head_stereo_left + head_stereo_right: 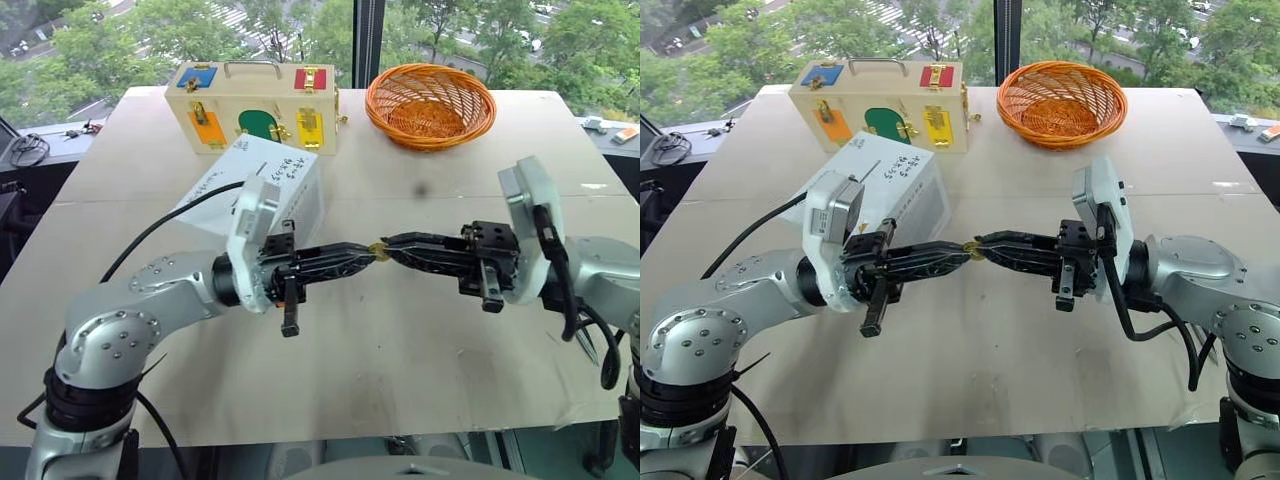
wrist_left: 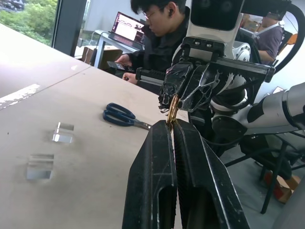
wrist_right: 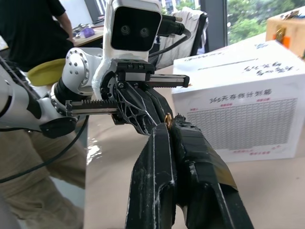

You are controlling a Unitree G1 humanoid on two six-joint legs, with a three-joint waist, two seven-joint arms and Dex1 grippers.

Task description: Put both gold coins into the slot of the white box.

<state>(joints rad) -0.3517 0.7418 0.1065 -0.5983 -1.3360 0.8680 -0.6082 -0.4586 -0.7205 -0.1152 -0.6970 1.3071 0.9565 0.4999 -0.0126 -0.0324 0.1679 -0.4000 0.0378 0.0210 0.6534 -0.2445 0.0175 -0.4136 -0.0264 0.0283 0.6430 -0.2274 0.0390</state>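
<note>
A small gold coin hangs above the middle of the table, pinched where my two grippers meet tip to tip. My left gripper reaches in level from the left and is shut on the coin's edge. From the right, my right gripper is shut on the same coin. The white box stands on the table just behind the left gripper. Its thin dark slot runs across the top face, with black writing beside it.
A tan wooden case with coloured doors stands at the table's far edge, an orange wicker basket to its right. Blue-handled scissors and two clear plastic holders lie on the table. A person sits beyond the table's edge.
</note>
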